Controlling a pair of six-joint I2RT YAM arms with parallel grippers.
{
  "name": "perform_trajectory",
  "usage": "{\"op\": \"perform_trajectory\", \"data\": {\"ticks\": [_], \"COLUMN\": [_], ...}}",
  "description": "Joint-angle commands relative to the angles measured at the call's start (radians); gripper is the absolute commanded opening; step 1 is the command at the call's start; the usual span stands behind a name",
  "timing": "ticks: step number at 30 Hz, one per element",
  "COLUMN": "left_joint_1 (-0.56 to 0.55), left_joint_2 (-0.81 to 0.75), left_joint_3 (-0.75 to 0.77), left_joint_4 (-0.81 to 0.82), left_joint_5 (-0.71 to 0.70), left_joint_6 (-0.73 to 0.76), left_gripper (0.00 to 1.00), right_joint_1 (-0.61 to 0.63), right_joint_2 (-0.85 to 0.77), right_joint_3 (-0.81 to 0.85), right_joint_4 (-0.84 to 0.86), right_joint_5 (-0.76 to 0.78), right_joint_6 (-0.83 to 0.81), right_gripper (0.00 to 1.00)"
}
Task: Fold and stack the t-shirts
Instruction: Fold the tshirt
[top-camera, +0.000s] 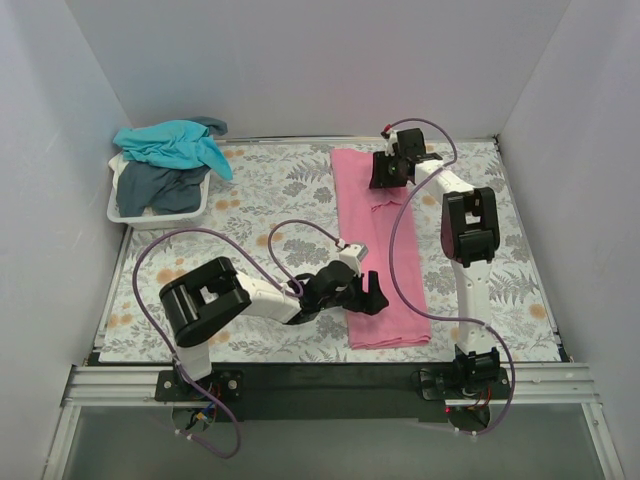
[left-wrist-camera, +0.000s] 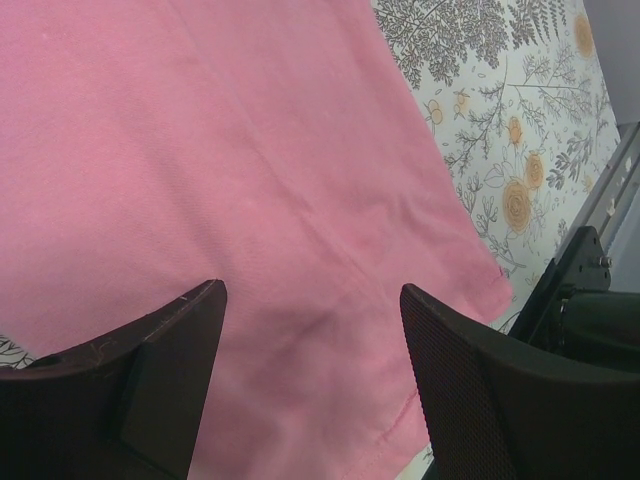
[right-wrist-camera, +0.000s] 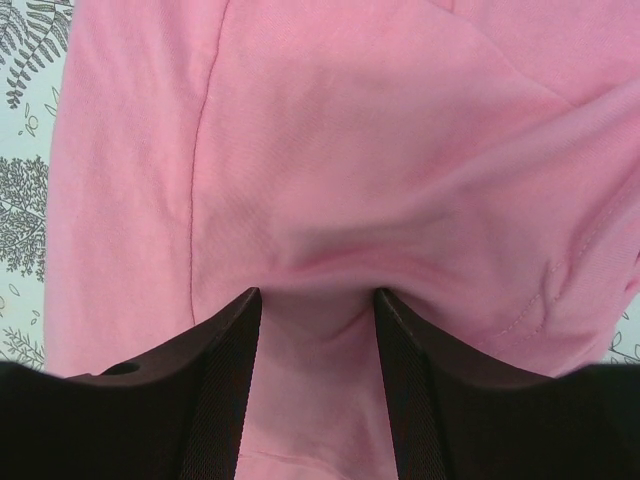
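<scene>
The pink t-shirt (top-camera: 380, 240) lies as a long narrow strip running from the far side of the table toward the near edge. My left gripper (top-camera: 368, 295) hovers over its near end, jaws open, with the pink cloth (left-wrist-camera: 250, 150) and its hem below the left gripper (left-wrist-camera: 312, 300). My right gripper (top-camera: 385, 172) is at the far end, jaws open and tips down on the pink fabric (right-wrist-camera: 350, 130), which bunches in a ridge just ahead of the right gripper (right-wrist-camera: 317, 295). The teal t-shirt (top-camera: 175, 143) and the grey-blue t-shirt (top-camera: 160, 187) sit heaped in the basket.
A white plastic basket (top-camera: 120, 212) stands at the far left corner. A floral tablecloth (top-camera: 270, 190) covers the table. White walls close in on three sides. A metal rail (left-wrist-camera: 600, 200) runs along the near edge beside the right arm's base.
</scene>
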Motion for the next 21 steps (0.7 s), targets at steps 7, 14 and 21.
{"op": "perform_trajectory", "data": {"ticks": [7,14,21], "left_joint_1": [-0.009,-0.003,-0.003], "left_joint_2": [-0.041,-0.118,-0.176], "left_joint_3": [-0.114,-0.194,-0.225], "left_joint_4": [-0.230,-0.253,-0.225], "left_joint_5": [-0.136,-0.179,-0.208], "left_joint_6": [0.012,-0.005,0.024], "left_gripper": [0.66,0.66,0.68], "right_joint_1": [0.065,0.092,0.099], "right_joint_2": [0.074,0.079,0.027], "right_joint_3": [0.080,0.105,0.082], "right_joint_4": [-0.024,-0.022,-0.011], "right_joint_5": [-0.001,0.016,0.000], "right_joint_6": [0.010,0.022,0.011], "right_gripper": [0.45,0.45,0.45]}}
